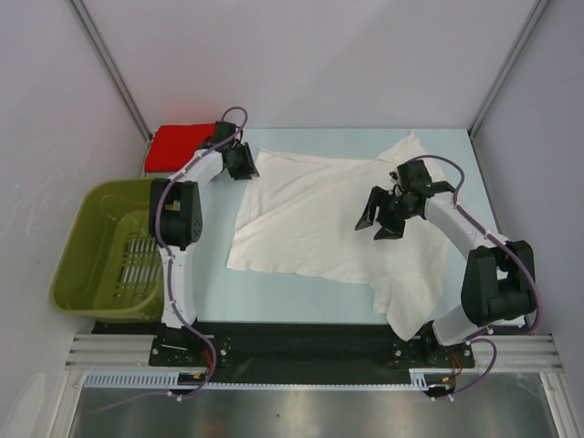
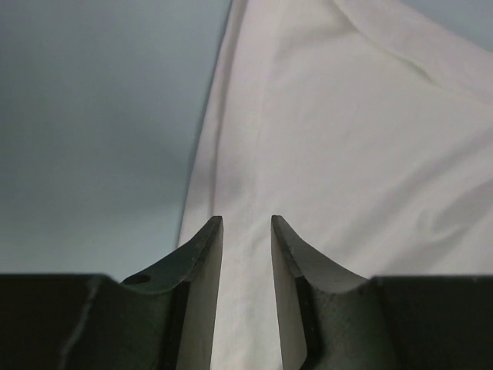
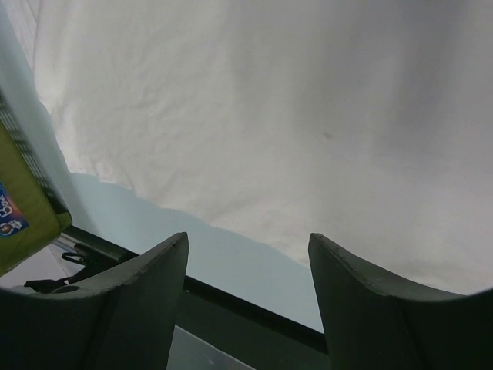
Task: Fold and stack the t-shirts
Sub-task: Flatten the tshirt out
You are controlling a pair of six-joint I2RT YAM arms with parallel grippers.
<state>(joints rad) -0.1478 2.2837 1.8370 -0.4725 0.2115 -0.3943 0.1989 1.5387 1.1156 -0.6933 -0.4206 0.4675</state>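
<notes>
You're likely folding the large white cloth t-shirt [image 1: 310, 219]. Your left end effector [image 2: 246, 219] and right end effector [image 3: 248, 237] both stand open, empty; next, pinch a hem edge squarely.

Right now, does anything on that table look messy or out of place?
The white t-shirt lies crooked and rumpled, one end spilling over the table's near edge beside the right arm. The red t-shirt looks neatly folded.
</notes>
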